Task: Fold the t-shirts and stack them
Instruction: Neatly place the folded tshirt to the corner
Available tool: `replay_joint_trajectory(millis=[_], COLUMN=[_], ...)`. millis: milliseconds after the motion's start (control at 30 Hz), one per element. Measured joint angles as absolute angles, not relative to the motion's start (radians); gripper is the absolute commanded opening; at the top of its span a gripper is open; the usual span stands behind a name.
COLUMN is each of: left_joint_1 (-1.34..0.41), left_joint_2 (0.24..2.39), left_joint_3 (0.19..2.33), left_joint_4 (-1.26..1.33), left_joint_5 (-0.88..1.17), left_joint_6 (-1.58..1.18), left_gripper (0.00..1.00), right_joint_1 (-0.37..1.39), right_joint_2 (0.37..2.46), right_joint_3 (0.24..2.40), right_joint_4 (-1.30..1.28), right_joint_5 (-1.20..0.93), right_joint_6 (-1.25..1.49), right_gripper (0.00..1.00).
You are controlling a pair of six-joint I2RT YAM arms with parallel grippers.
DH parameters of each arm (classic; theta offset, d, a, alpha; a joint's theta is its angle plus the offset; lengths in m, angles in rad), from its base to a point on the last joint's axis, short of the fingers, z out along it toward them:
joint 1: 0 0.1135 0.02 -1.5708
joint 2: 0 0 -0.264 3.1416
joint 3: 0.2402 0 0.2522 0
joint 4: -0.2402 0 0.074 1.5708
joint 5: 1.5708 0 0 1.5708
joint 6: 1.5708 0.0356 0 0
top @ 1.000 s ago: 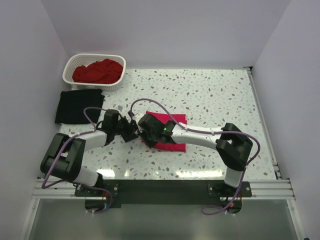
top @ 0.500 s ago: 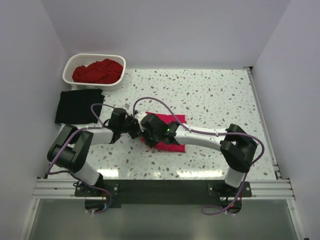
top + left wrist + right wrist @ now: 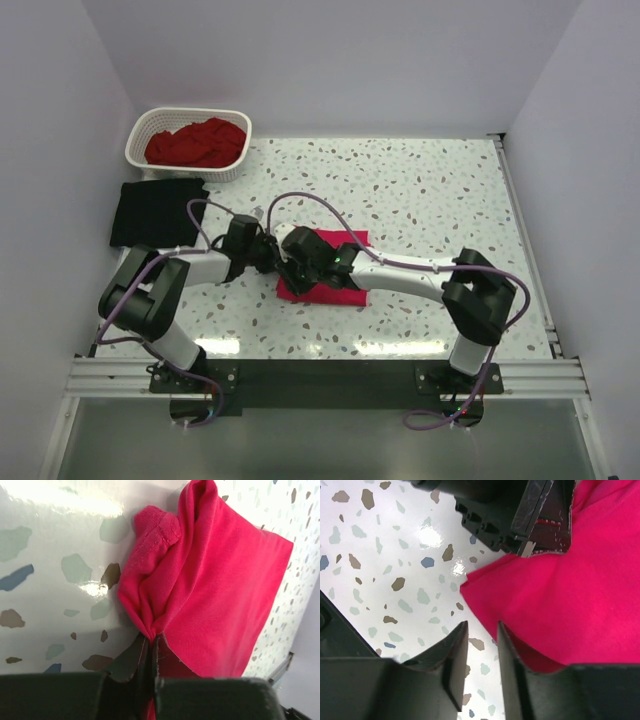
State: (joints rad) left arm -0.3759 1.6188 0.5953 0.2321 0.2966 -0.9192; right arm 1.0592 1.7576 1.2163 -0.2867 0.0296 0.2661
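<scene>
Pinkish-red cloth is gathered into a tight pleat where the left tool (image 3: 151, 642) is clenched on it. Both dark fingers (image 3: 129, 659) press together on a bunched edge of the pinkish-red t-shirt (image 3: 220, 580), and a stitched hem curls over just above the pinch. From there the shirt spreads away as a smooth folded panel lying on the speckled terrazzo tabletop (image 3: 50, 595), ending in one crisp corner.

The right tool (image 3: 481, 630) sits just beside the left one, its fingers (image 3: 454, 655) parted by a narrow gap. Only tabletop shows through that gap, so it grips nothing visible. The shirt's near edge runs under one finger, and I cannot tell whether that finger touches the cloth. The black body of the left tool fills the top of the right wrist view, against the shirt's edge.

From above, both arms reach toward the middle of the tabletop, and their tools meet at the left edge of the folded shirt. The shirt lies as a small rectangle a little left of centre, partly hidden by the right arm. A black t-shirt (image 3: 158, 211) lies folded flat at the tabletop's left edge, well apart from the pinkish-red one. Just behind it, in the far left corner, stands a white lattice basket (image 3: 142, 133) with a darker red t-shirt (image 3: 197, 143) crumpled inside.
</scene>
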Motion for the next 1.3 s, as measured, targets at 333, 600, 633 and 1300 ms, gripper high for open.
replay_joint_trajectory(millis=[333,600,633,1300], left_joint_1=[-0.381,-0.371,-0.365,-0.152], left_joint_2=[1.598,1.583,1.581,1.596], left_joint_3=[0.758,0.905,0.927,1.217], left_joint_4=[-0.071,-0.32,-0.348,-0.481], left_joint_5=[0.07,-0.204,-0.234,-0.635], left_joint_6=[-0.713,-0.578,-0.558,-0.217], left_gripper=[0.0,0.0,0.0,0.0], right_joint_1=[1.055,0.947,0.926,0.877], right_joint_2=[1.651,1.446,1.415,1.181], right_joint_3=[1.174,1.045,1.026,0.865], right_joint_4=[-0.332,-0.465,-0.479,-0.533], right_joint_5=[0.115,0.239,0.249,0.285], right_joint_6=[0.309,0.348,0.353,0.353], right_gripper=[0.83,0.99,0.99,0.98])
